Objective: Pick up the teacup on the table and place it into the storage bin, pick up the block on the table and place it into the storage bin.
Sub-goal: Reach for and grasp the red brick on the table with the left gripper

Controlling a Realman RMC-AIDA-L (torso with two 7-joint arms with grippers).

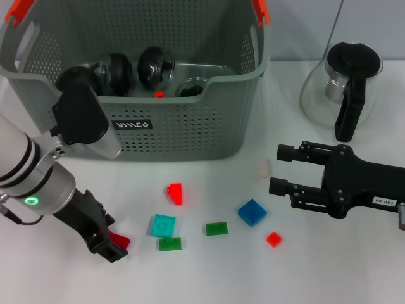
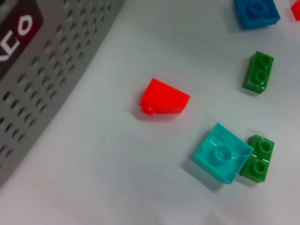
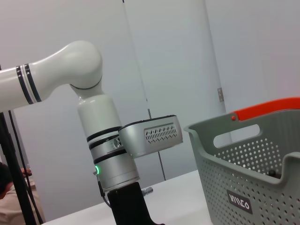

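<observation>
1. White tabletop (image 1: 209,272) carries everything; a pale wall shows behind it in the right wrist view.
2. At the back stands the large grey perforated plastic storage bin (image 1: 183,133) with orange handle ends and a small black label on its front wall.
3. Inside the bin lie dark rounded glass pieces (image 1: 155,65), at least two, and a small red block (image 1: 159,94) near its front wall; I cannot tell which of the glass pieces is a teacup.
4. Right of the bin, apart from it, stands a clear glass teapot (image 1: 342,85) with a black lid and handle.
5. On the table in front of the bin, counted from the head view: one red sloped block (image 1: 175,193), one turquoise square block (image 1: 162,225), two green two-stud blocks (image 1: 169,243) (image 1: 216,228), one blue square block (image 1: 252,211), one small flat red block (image 1: 273,239) and one pale, barely visible piece (image 1: 262,168).
6. The left gripper (image 1: 114,246) is low at the table's near left, closing its black fingers around a further dark red block (image 1: 120,240), not yet held; the turquoise block and one green block lie just to its right.
7. The right gripper (image 1: 280,169) hovers at the right, fingers spread, pointing left; the pale piece sits just beyond its fingertips and the blue block lies near, below it.
</observation>
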